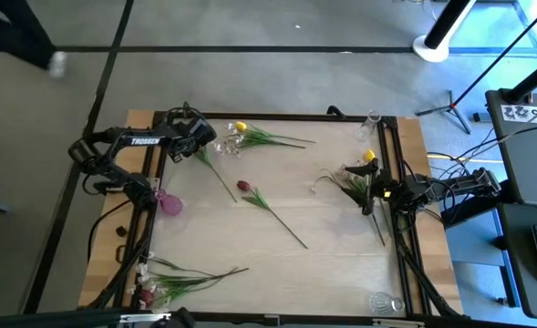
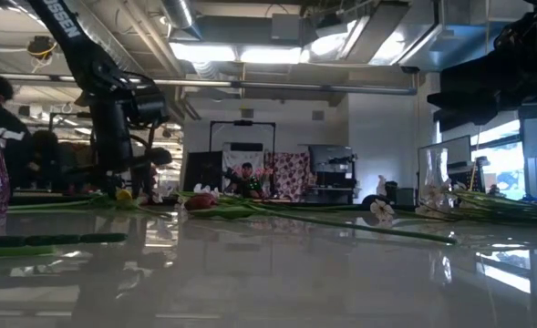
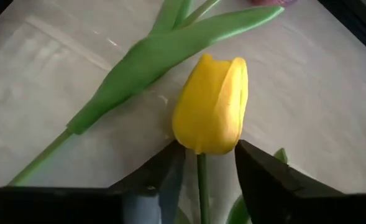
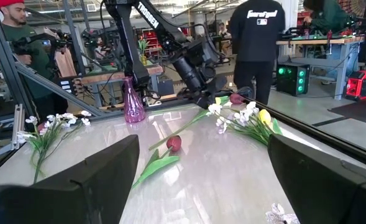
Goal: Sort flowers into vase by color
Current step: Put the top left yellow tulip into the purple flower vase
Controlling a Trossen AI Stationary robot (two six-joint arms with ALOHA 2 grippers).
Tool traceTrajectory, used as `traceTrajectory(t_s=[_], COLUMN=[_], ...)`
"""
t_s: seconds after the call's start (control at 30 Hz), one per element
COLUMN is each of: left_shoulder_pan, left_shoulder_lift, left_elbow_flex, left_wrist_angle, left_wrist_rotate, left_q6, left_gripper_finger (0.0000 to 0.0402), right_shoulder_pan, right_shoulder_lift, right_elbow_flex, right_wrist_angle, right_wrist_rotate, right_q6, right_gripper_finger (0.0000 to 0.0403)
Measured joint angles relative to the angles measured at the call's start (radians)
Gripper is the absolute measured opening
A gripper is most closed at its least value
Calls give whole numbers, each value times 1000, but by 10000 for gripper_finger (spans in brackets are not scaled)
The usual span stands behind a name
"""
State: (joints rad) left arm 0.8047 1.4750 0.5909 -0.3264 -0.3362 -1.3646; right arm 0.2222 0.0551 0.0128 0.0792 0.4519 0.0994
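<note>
My left gripper (image 1: 202, 146) is at the far left of the table, pointing down. In the left wrist view its open fingers (image 3: 164, 177) stand on either side of a yellow tulip's stem (image 3: 201, 183), just behind the yellow head (image 3: 212, 106), with a gap on each side of the stem. A second yellow tulip (image 1: 241, 126) lies with white blossoms (image 1: 231, 142) just right of the first. A dark red tulip (image 1: 243, 186) lies on the table's middle. The pink vase (image 1: 170, 202) stands at the left. My right gripper (image 4: 201, 186) is open and empty at the right, over a bunch of flowers (image 1: 361, 187).
Another bunch of flowers (image 1: 186, 278) lies at the near left. Clear glass vases stand at the far right (image 1: 372, 118) and near right (image 1: 387, 302). A green leaf and stem (image 3: 139, 68) lie beside the left gripper. People stand in the room beyond the table (image 4: 257, 43).
</note>
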Motion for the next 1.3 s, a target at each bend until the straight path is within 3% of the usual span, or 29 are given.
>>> traceTrajectory(t_s=[0.3,0.43,0.6,0.8,0.97,1.17,1.3], left_shoulder_pan=[-49,-50,-73,-163,-281,-421,-471], left_shoulder_lift=[40,26,-39,-243,-482,-778,-931], left_elbow_flex=[5,21,80,211,328,387,387], left_wrist_angle=[-24,-42,-48,-51,-46,-44,-64], left_wrist_rotate=[-30,4,93,14,-27,74,228], left_q6=[-39,-20,83,270,609,902,1054], left_gripper_finger=[60,15,8,7,6,5,5], right_shoulder_pan=[0,0,0,0,0,0,0], right_shoulder_lift=[0,0,0,0,0,0,0], right_elbow_flex=[0,0,0,0,0,0,0], right_wrist_angle=[0,0,0,0,0,0,0], right_wrist_rotate=[0,0,0,0,0,0,0], right_q6=[0,0,0,0,0,0,0], right_gripper_finger=[353,353,354,353,354,353,353])
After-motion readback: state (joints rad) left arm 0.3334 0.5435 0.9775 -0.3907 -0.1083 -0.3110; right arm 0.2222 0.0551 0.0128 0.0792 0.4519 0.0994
